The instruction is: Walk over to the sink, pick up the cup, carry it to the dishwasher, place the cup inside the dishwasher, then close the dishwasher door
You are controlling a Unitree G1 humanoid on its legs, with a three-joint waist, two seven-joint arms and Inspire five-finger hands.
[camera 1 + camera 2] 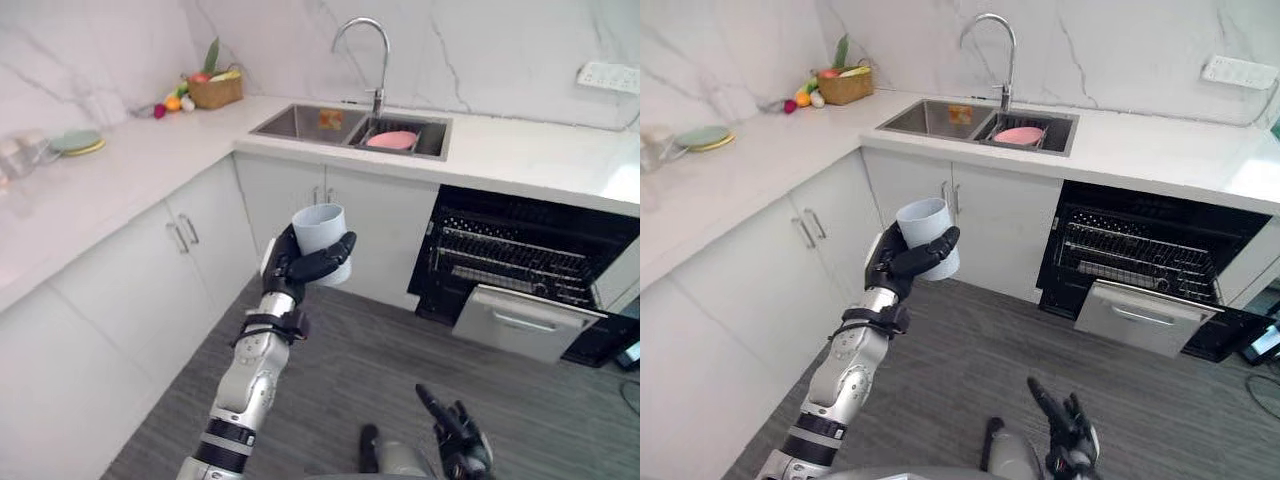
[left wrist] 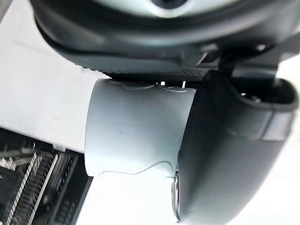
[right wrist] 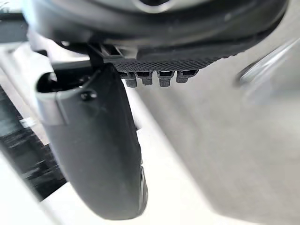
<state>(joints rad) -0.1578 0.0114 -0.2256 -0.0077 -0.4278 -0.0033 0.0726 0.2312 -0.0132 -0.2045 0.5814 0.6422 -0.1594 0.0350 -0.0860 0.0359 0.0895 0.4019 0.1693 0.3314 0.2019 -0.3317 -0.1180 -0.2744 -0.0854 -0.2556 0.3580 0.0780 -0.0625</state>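
left hand (image 1: 296, 268) is holding pale cup (image 1: 321, 232) upright, fingers (image 1: 328, 262) clamping round it | right hand (image 1: 458, 442) is hanging low, fingers apparently relaxed apart | dishwasher (image 1: 520, 255) is standing open

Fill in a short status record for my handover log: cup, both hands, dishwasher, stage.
cup: upright, held in the air
left hand: curled round the cup, raised before the cabinets
right hand: low, fingers straight, holding nothing
dishwasher: door open, racks showing
stage: cup not yet in the dishwasher
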